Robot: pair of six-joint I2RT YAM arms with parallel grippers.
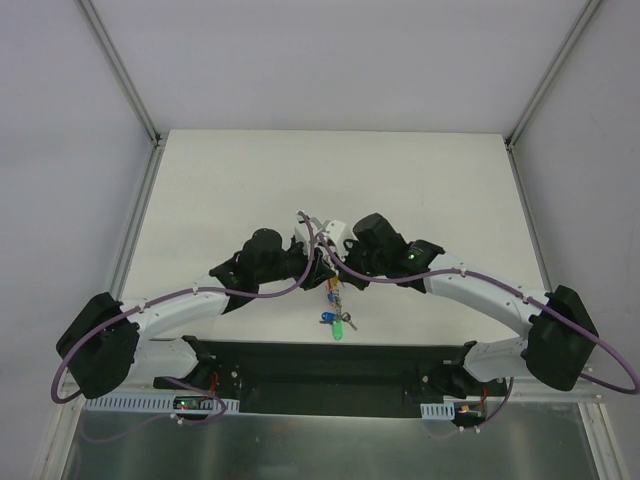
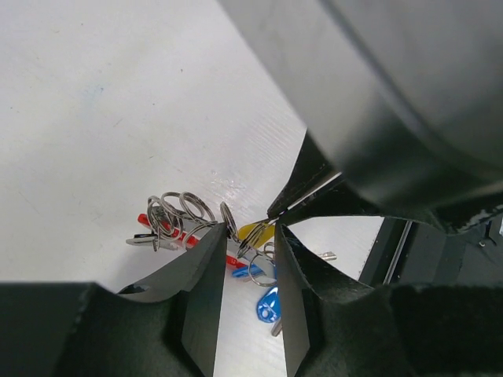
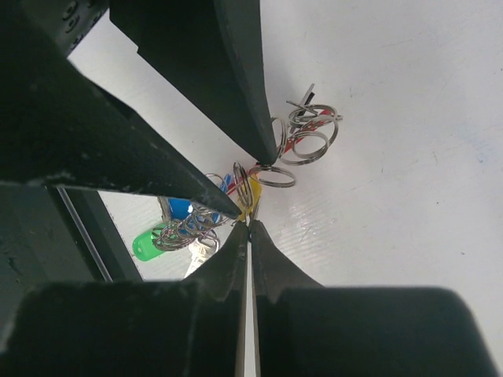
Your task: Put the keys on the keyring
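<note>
Top external view: both arms reach inward from the near corners and bend to meet over the middle; the left gripper (image 1: 322, 264) and right gripper (image 1: 337, 269) come nose to nose, pointing down at the small silver metal keys (image 1: 335, 296) with coloured plastic caps; a blue-capped key (image 1: 326, 319) and a green-capped key (image 1: 339, 331) lie nearest; the bunch hangs above the flat white table (image 1: 230, 180) close to its near edge, just beyond the black base plate (image 1: 330, 365); the far edge and the grey metal frame rails (image 1: 135, 215) at the sides are well apart from it.

Left wrist view: the left gripper (image 2: 251, 236) has its black fingers (image 2: 206, 283) part-way apart, a yellow-capped key (image 2: 255, 230) and a wire ring between the tips; I cannot tell whether they press on either; the right gripper (image 2: 275, 212) comes in from the right, touching the yellow cap; the keyring (image 2: 165, 228), thin metal rings on a bright red band, lies just left; the blue-capped key (image 2: 267, 305) lies nearer.

Right wrist view: the right gripper (image 3: 250, 225) is clenched, its tips meeting at the yellow-capped key (image 3: 244, 196); whether it nips the key I cannot tell; the left gripper (image 3: 253, 184) slants in from the upper left; the green-capped key (image 3: 145, 245) and blue-capped key (image 3: 179, 209) lie left; the keyring (image 3: 306, 137) lies beyond, to the right.
</note>
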